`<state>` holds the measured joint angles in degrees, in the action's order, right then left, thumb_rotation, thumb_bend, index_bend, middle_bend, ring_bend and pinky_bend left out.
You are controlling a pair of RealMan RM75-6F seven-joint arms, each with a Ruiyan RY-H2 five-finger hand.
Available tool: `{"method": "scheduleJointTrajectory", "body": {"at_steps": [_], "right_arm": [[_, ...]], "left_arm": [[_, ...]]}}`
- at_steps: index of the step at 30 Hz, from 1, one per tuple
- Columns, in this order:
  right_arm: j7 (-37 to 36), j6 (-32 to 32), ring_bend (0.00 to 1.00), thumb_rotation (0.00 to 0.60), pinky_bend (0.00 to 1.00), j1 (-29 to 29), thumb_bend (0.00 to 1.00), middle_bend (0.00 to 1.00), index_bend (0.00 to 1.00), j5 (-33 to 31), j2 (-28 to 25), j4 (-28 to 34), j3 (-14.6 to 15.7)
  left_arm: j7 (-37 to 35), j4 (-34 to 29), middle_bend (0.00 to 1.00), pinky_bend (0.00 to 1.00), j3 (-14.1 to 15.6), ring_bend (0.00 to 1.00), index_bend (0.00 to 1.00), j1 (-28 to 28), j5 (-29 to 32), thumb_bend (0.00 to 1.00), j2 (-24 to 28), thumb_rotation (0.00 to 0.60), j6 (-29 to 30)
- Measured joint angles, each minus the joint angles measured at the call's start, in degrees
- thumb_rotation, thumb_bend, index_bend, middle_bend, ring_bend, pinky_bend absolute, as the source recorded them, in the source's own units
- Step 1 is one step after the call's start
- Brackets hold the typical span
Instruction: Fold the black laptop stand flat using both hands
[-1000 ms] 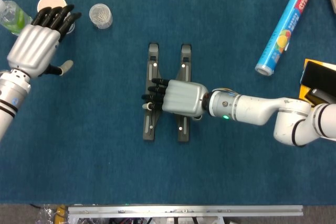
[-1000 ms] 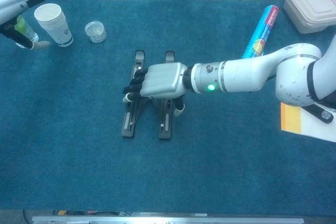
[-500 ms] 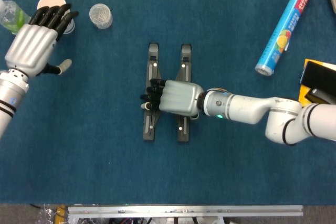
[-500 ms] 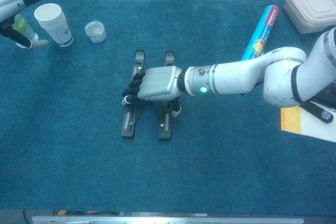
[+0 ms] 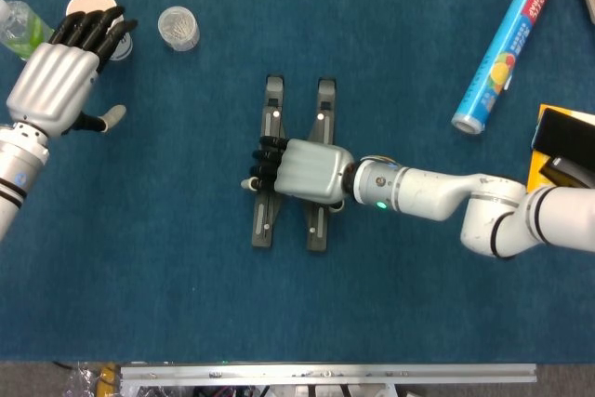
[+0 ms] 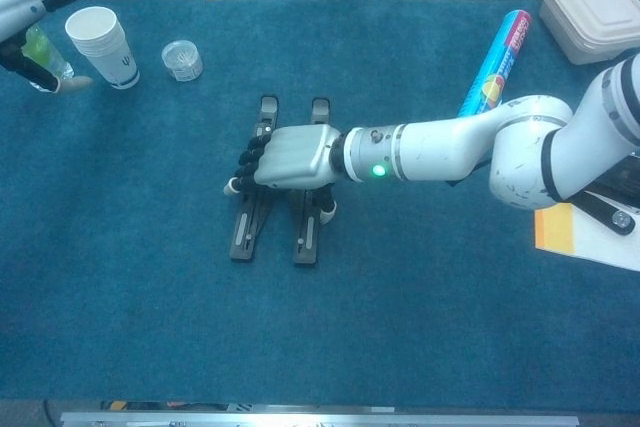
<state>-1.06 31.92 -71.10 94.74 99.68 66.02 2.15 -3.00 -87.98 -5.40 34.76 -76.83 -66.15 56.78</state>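
While the stand (image 5: 270, 220) lies mid-worktop (image 5: 400, 285), apparently near flat, we find the right hand (image 5: 302, 171) pressed palm-down across both rails, fingers curled over the left rail. We judge the risk to be slippage: one-handed pressure could skid the stand on the cloth, since the left hand (image 5: 58, 86) hovers spread and empty, well apart near the cup (image 6: 100, 32). The words FOOD WRAP are legible on the roll (image 5: 505, 46).
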Motion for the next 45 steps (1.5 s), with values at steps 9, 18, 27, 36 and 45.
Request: {"method": "scheduleJointTrajectory", "body": {"at_steps": [9, 18, 27, 36, 45], "right_arm": [[-0.87, 2.40, 0.18, 0.600, 0.02, 0.42, 0.03, 0.53, 0.04, -0.10, 1.34, -1.63, -0.59], [-1.76, 5.12, 0.27, 0.600, 0.03, 1.03, 0.05, 0.63, 0.09, 0.95, 3.06, -4.28, -0.28], [-1.74, 5.26, 0.03, 0.600, 0.03, 1.14, 0.05, 0.19, 0.00, 1.05, 2.39, -3.10, 0.03], [7.20, 8.84, 0.00, 0.600, 0.04, 5.20, 0.05, 0.02, 0.00, -3.77, -0.45, 2.45, -2.72], [22.44, 22.26, 0.00, 0.600, 0.04, 17.03, 0.05, 0.06, 0.00, -14.20, -9.04, 15.65, -5.85]], "left_arm": [[-0.69, 0.82, 0.00, 0.01, 0.07, 0.00, 0.00, -0.09, -0.38, 0.25, -0.70, 0.600, -0.42], [-1.43, 1.45, 0.00, 0.01, 0.14, 0.00, 0.00, -0.06, -0.98, 0.25, -1.33, 0.600, -0.77], [-1.21, 1.57, 0.00, 0.01, -0.23, 0.00, 0.00, 0.06, -1.27, 0.25, -1.26, 0.600, -0.46], [0.80, 0.78, 0.00, 0.01, -0.32, 0.00, 0.00, -0.25, -1.73, 0.25, -0.61, 0.600, 0.68], [2.05, 0.81, 0.00, 0.01, 0.70, 0.00, 0.00, -3.64, -1.79, 0.25, 0.35, 0.600, 5.06]]}}
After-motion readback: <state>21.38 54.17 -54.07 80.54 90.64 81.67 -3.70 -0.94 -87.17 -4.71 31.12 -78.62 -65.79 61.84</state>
